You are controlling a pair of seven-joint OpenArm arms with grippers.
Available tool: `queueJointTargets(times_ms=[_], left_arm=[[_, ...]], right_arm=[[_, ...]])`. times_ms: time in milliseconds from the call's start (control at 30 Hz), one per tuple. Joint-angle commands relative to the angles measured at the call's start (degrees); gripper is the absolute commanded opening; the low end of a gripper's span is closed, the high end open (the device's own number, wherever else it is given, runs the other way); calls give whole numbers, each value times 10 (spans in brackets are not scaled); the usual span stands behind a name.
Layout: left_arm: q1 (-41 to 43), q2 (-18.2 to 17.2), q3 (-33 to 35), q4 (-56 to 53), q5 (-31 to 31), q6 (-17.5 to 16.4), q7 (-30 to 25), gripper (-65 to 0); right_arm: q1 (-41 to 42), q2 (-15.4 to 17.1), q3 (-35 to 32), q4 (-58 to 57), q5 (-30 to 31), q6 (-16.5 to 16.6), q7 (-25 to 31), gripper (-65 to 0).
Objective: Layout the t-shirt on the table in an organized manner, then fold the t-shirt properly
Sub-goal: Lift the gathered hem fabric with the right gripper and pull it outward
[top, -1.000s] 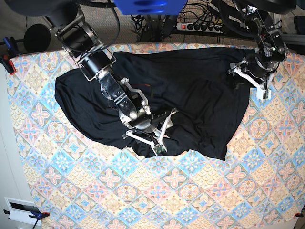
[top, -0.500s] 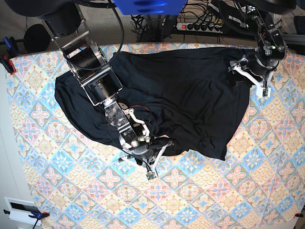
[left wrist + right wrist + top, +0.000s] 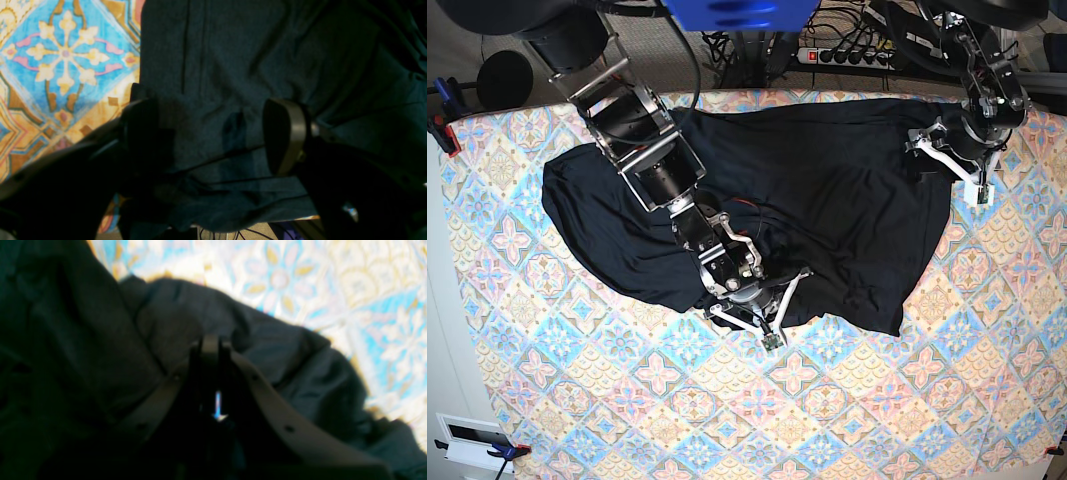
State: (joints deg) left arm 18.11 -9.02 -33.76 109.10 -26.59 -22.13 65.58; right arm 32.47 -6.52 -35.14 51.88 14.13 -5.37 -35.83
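The black t-shirt lies rumpled across the far half of the table, with creases and a bunched lower edge. My right gripper is at that near edge, at the middle. In the right wrist view its tips are pressed together on a fold of the t-shirt, beside the bare table. My left gripper hovers over the garment's far right corner. In the left wrist view this gripper is open, its fingers straddling the t-shirt near the fabric's edge by the table.
A power strip with cables lies beyond the table's far edge. Clamps grip the cloth at the left edge, and a white box sits off the near left corner.
My right gripper has gone from open over the shirt's middle down to its near edge and has shut on the fabric there. The left arm has barely moved.
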Motion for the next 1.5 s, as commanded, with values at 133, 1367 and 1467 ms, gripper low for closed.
queueJointTargets(times_ms=[133, 1367, 1467], left_arm=[[-1, -7, -4, 10, -4, 0, -11, -200], [15, -3, -4, 12, -6, 1, -11, -200], [15, -3, -4, 12, -6, 1, -11, -200]], right_arm=[[21, -13, 0, 16, 2, 10, 16, -643], [112, -21, -150, -182, 2, 13, 119, -640], [130, -20, -147, -183, 2, 13, 120, -628]])
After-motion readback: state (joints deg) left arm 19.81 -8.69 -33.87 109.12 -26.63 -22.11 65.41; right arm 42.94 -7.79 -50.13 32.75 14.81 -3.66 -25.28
